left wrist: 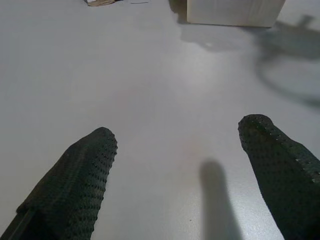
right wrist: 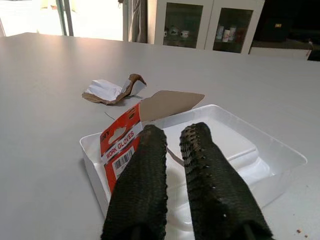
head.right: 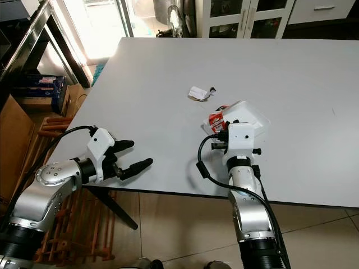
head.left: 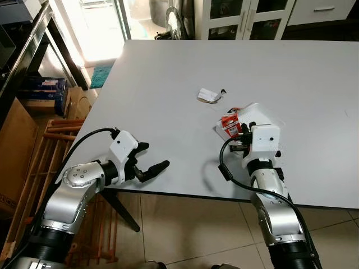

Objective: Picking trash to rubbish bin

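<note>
The clear plastic tray (right wrist: pixel 260 150) with its red "Work Gloves" card (right wrist: pixel 120 145) lies near the table's (head.left: pixel 168 84) front edge. The right gripper (right wrist: pixel 172 145) reaches over the tray's near wall, fingers almost together; whether they pinch the card I cannot tell. A torn paper scrap (head.left: pixel 208 96) lies just beyond. The left gripper (head.left: pixel 150 162) hovers spread at the table edge, likely waiting. The bin's whereabouts are unknown.

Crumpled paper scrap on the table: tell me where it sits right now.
In the left eye view the crumpled paper scrap lies on the white table, just beyond the clear plastic package at the right gripper, apart from both.
</note>
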Robot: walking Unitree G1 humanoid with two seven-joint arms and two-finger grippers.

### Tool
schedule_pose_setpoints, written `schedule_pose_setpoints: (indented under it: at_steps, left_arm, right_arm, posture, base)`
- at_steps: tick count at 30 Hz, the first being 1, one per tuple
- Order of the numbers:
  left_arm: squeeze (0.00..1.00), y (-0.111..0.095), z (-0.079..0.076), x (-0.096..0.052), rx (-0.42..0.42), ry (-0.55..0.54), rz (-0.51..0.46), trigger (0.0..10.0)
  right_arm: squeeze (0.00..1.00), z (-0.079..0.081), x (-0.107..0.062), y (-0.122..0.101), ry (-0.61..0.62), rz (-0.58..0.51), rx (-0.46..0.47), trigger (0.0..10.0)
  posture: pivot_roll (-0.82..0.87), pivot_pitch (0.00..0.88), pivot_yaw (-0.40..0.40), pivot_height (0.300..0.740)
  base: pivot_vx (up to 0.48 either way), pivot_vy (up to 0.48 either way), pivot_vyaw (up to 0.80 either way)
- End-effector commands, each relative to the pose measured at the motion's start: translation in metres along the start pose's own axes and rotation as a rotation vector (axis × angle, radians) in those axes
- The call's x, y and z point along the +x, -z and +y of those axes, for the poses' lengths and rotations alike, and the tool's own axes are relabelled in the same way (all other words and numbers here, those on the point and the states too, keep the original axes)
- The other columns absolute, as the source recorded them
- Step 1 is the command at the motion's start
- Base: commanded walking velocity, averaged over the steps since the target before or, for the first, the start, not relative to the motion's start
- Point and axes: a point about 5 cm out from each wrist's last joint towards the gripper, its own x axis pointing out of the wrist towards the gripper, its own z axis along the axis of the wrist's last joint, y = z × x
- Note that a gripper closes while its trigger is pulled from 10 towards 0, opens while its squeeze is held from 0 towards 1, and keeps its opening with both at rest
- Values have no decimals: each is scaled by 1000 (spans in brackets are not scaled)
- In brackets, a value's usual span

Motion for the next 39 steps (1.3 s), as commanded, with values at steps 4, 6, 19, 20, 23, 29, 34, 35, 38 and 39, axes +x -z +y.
schedule_pose_setpoints:
  at_steps: [4, 6, 19, 20, 23, 29, 34, 35, 38, 39]
  left_arm:
    - [0, 0, 1, 1, 16, -5, 10, 10000]
    - [0, 0, 1, 1, 16, -5, 11, 10000]
    - [0, 1, 0, 0, 13, -4, 16, 10000]
    - [0, 2, 0, -1, 14, -4, 16, 10000]
    - [0, 2, 0, -1, 14, -3, 16, 10000]
    - [0, 1, 0, 0, 13, -2, 17, 10000]
    - [0, 2, -1, 0, 12, -3, 16, 10000]
    - [0, 2, -1, 0, 12, -3, 16, 10000]
    - [0, 2, -1, 0, 11, -4, 17, 10000]
    - [0, 2, -1, -1, 11, -4, 17, 10000]
  right_arm:
    - [1000, 2, 5, -12, -15, -22, 49, 10000]
    - [1000, 3, 5, -12, -18, -19, 54, 10000]
    - [1000, 2, 10, -12, -42, 16, 83, 10000]
    - [1000, 2, 10, -12, -43, 19, 82, 10000]
    - [1000, 1, 11, -12, -45, 25, 83, 10000]
    - [1000, 3, 14, -10, -83, 53, 104, 10000]
    - [1000, 5, 15, -11, -107, 62, 116, 10000]
    - [1000, 5, 15, -11, -107, 62, 116, 10000]
    - [1000, 5, 18, -12, -117, 65, 125, 10000]
    - [1000, 5, 19, -13, -123, 66, 130, 10000]
  posture:
    - [49, 106, 78, 740]
    - [49, 106, 78, 740]
    - [53, 113, 74, 740]
    - [53, 113, 74, 740]
    - [52, 114, 75, 740]
    - [52, 114, 75, 740]
    - [53, 115, 73, 740]
    - [53, 115, 73, 740]
    - [53, 115, 73, 740]
    - [53, 115, 73, 740]
  base:
    - [0, 0, 0]
    - [0, 0, 0]
    - [0, 0, 0]
    - [0, 0, 0]
    - [0, 0, 0]
    - [0, 0, 0]
    - [0, 0, 0]
    - [0, 0, 0]
    - [0, 0, 0]
    - [0, 0, 0]
